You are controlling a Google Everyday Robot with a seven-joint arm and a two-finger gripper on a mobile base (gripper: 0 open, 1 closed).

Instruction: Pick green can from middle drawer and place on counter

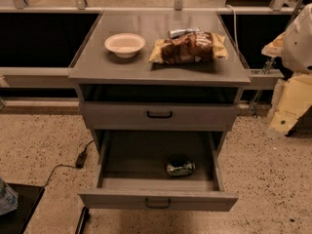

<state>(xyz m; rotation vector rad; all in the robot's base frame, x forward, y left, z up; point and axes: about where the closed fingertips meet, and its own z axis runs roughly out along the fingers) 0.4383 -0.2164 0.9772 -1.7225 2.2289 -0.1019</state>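
The green can (180,167) lies on its side in the middle drawer (158,201), which is pulled out wide; the can rests near the front right of the dark inside. The counter (92,62) is the grey top of the cabinet above. My gripper (285,112) is at the right edge of the view, pale and yellowish, beside the cabinet at about the height of the upper drawer. It is well apart from the can and holds nothing that I can see.
On the counter stand a white bowl (125,45), a brown chip bag (188,48) and a silver can (181,32) behind it. The drawer above (159,115) is shut. A black cable with adapter (81,159) lies on the floor at left. A dark tray (19,211) is at bottom left.
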